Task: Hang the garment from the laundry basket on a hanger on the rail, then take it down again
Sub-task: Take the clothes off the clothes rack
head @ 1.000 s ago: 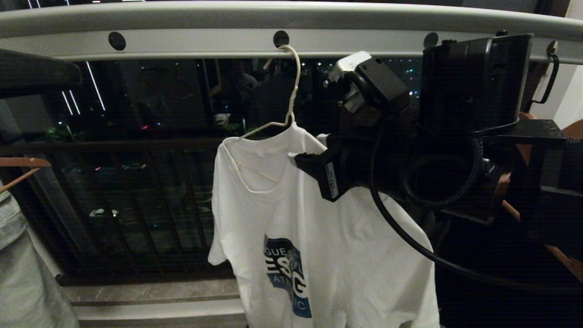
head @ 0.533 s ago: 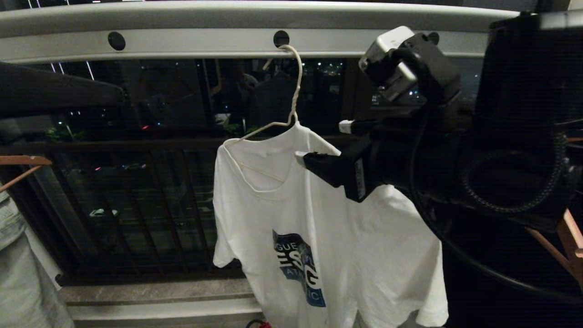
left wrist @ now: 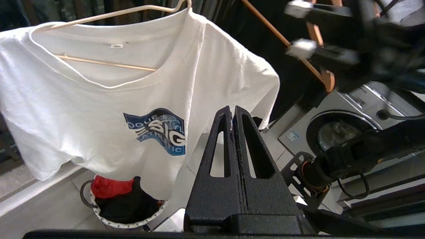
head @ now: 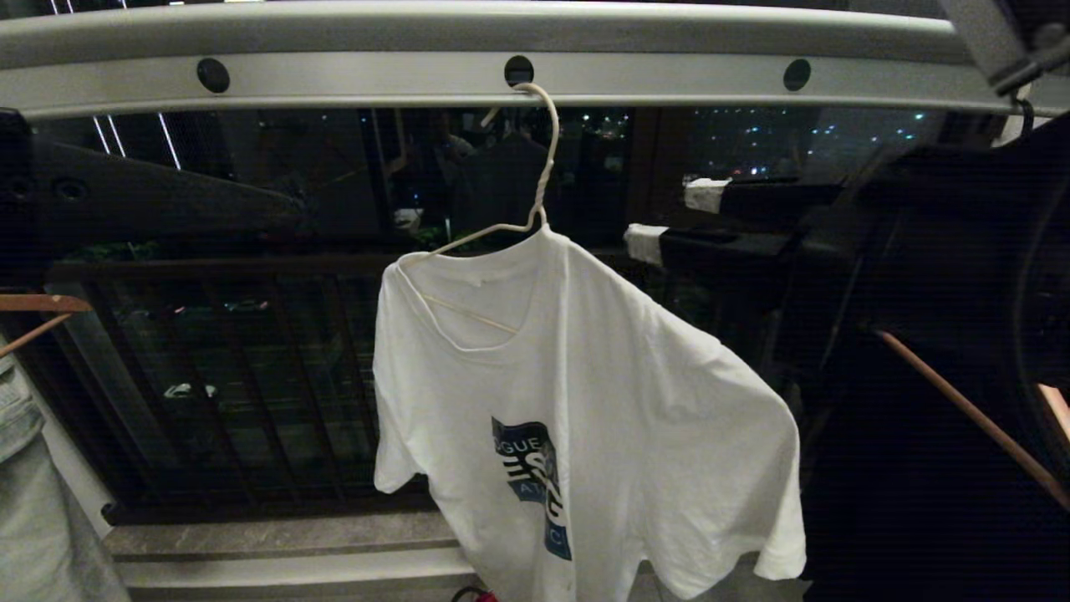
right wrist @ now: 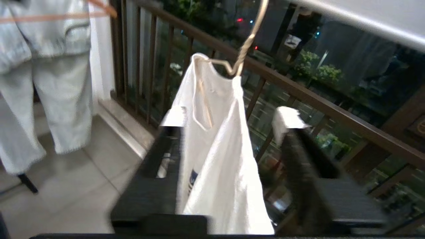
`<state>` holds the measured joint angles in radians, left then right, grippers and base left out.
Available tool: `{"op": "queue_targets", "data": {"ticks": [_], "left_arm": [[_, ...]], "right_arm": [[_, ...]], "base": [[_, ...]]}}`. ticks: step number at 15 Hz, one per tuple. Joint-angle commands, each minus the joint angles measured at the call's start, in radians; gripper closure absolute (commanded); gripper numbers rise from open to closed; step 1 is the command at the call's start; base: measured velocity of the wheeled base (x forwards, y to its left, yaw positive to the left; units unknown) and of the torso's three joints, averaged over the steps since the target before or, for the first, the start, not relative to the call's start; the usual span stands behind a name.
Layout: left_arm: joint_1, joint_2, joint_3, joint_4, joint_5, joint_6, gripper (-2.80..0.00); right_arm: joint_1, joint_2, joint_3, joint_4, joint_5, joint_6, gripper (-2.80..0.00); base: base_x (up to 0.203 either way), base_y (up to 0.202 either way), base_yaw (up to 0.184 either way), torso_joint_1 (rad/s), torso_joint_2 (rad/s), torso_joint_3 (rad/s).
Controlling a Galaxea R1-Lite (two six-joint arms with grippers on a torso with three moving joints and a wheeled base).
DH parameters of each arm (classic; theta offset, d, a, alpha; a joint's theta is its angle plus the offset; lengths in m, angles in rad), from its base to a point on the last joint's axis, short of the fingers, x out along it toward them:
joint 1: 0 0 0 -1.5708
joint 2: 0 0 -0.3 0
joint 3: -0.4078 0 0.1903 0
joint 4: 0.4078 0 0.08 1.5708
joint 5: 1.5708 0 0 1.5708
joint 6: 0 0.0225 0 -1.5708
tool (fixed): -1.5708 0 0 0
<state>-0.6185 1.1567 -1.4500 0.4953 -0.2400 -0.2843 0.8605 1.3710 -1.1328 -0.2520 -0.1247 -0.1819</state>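
Garment (head: 602, 393): white, with blue-and-black printed logo and white letters. Hanger (head: 535, 167): cream-white wire. Rail (head: 351, 33): light grey, strip pierced by dark round holes. Laundry basket (left wrist: 99, 217): pale mesh wall, dark rim; red and black contents.

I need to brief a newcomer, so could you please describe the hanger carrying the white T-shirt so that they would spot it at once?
Find the light-grey rail with its round dark holes. From the middle hole hangs the hanger, carrying the white T-shirt. It is thin cream-white wire with a twisted neck, unlike the thick brown wooden hangers nearby.
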Motion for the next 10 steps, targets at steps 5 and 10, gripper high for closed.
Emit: {"op": "queue_targets", "data": {"ticks": [5,10], "left_arm": [[-0.024,0.12,0.007,0.0,0.002,-0.003,-2.8],[-0.046,0.242,-0.024,-0.209,0.06,0.11,-2.8]], "right_arm": [[-0.001,-0.066,0.005,0.08,-0.082,0.047,0.0],[-0.032,-0.081,0.013,0.08,-0.087,0.047,0.0]], "base": [[0.0,0.0,0.0,0.0,0.0,0.0],[0.0,0.0,0.0,0.0,0.0,0.0]]}}
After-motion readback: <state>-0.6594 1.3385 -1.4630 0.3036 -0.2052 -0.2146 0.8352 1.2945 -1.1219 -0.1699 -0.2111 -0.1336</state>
